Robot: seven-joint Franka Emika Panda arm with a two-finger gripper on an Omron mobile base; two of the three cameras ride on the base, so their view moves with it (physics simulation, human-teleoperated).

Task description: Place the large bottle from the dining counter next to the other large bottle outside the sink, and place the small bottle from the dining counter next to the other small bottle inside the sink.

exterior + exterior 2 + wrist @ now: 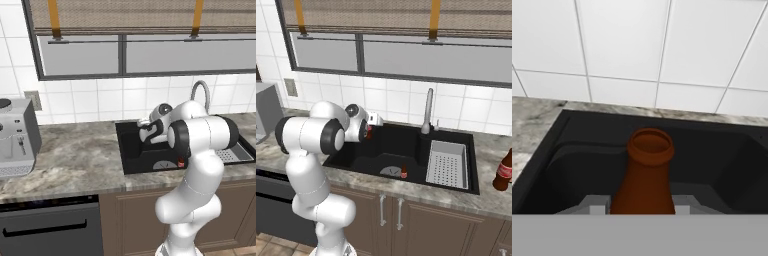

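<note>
Progress looks to be past the halfway mark, judging from how the bottles lie. Beside the sink [476,167], on the counter at the right edge of the right base view, stands 1 tall dark bottle [503,172] with a red label; whether a 2nd large bottle is next to it cannot be told, since the frame cuts off there. If that pairing is done, the first half of the task is finished.

The gripper [641,209] is closed about the neck of the small bottle [646,175], its open brown mouth rising between the 2 fingertips [598,208] in the hand view. The hand hangs over the left basin, near its back left corner, with the tiled wall behind.

In the same basin, near the front wall by the drain, stands another small bottle [404,172] with a red label. The carried bottle is well apart from it and appears to be above the basin floor.

What seems left: bring the held bottle forward and toward the drain, set it upright just beside its twin, then let go.
</note>
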